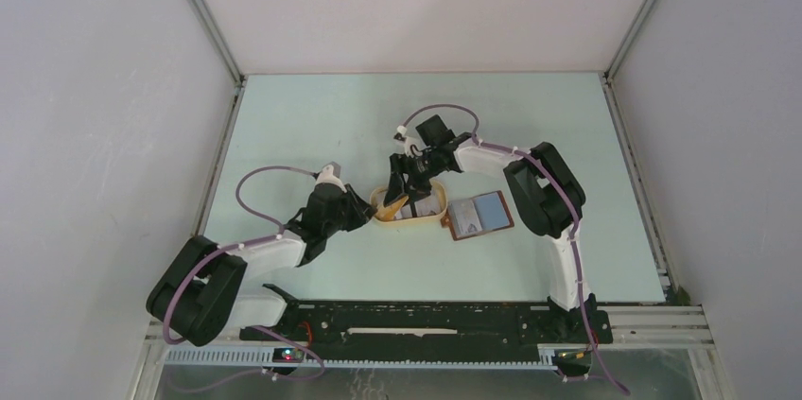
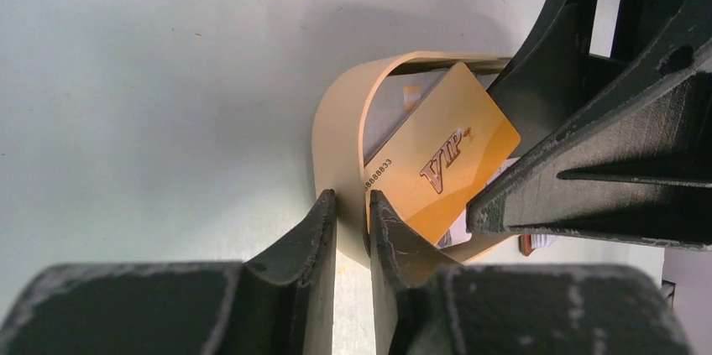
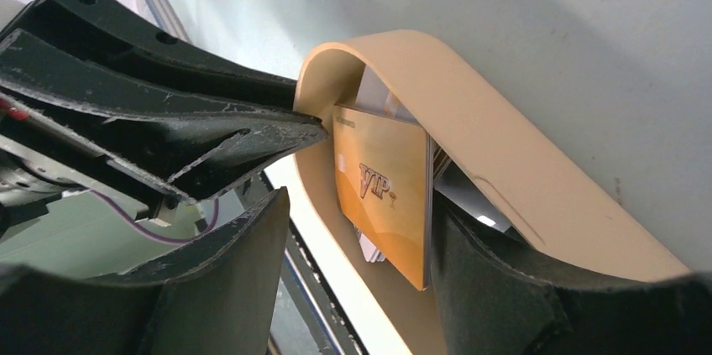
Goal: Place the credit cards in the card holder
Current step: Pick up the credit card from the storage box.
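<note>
Pale mint-green tabletop (image 1: pixel 331 116), matte. Plain white-grey walls (image 1: pixel 95 88) on left, back, right. Aluminium frame posts (image 1: pixel 201 17) in back corners. Black rail (image 1: pixel 492 320) along near edge. Even, soft light, faint shadows.

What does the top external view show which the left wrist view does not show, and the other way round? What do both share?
Only the top external view shows the open wallet, lying on the table to the right of the tray, and both whole arms. Only the left wrist view shows the word VIP printed on the gold card, and the left gripper with its jaws closed on the tray's wall. Both views show the tray and the right gripper reaching into it.
</note>
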